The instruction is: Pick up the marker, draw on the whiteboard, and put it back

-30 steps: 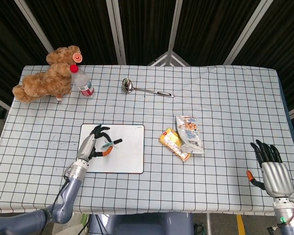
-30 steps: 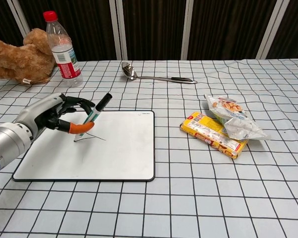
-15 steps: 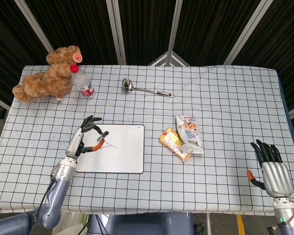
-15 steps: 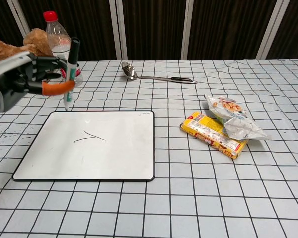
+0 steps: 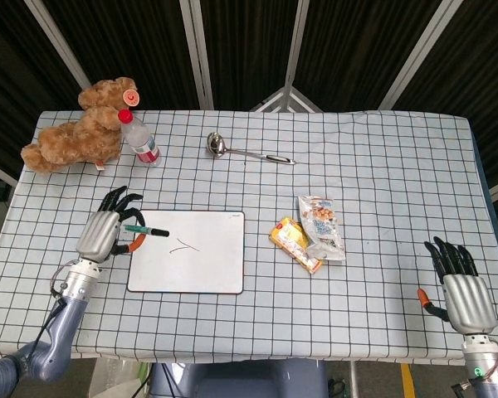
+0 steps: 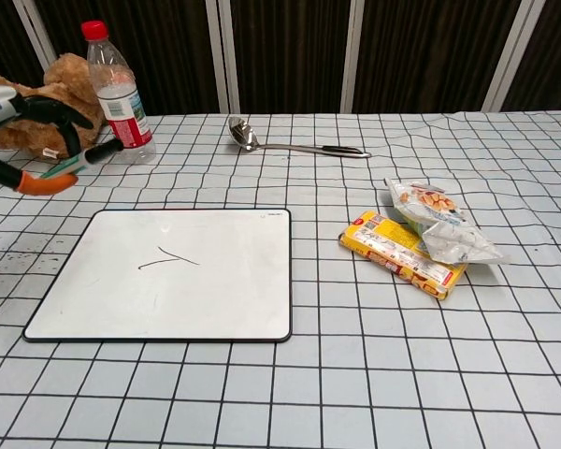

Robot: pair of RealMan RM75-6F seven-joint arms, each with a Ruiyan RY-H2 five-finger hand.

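The whiteboard [image 5: 191, 265] [image 6: 168, 281] lies flat left of centre, with a short black stroke [image 5: 183, 246] [image 6: 168, 259] drawn on it. My left hand [image 5: 108, 232] [image 6: 19, 140] is raised just off the board's left edge and pinches the marker [image 5: 145, 231] [image 6: 79, 161], which lies nearly level with its black end pointing right toward the board. My right hand [image 5: 461, 286] is held open above the table at the front right, palm down, holding nothing. The chest view does not show it.
A teddy bear [image 5: 79, 128] [image 6: 37, 112] and a red-capped water bottle [image 5: 139, 141] [image 6: 117, 94] stand at the back left. A metal ladle [image 5: 245, 151] [image 6: 294, 145] lies behind the board. Snack packets [image 5: 309, 235] [image 6: 416, 238] lie right of centre.
My left hand lifted the marker off the board after drawing the stroke, then carried it left past the board's edge, turning it from upright to nearly level. The right hand stayed still.
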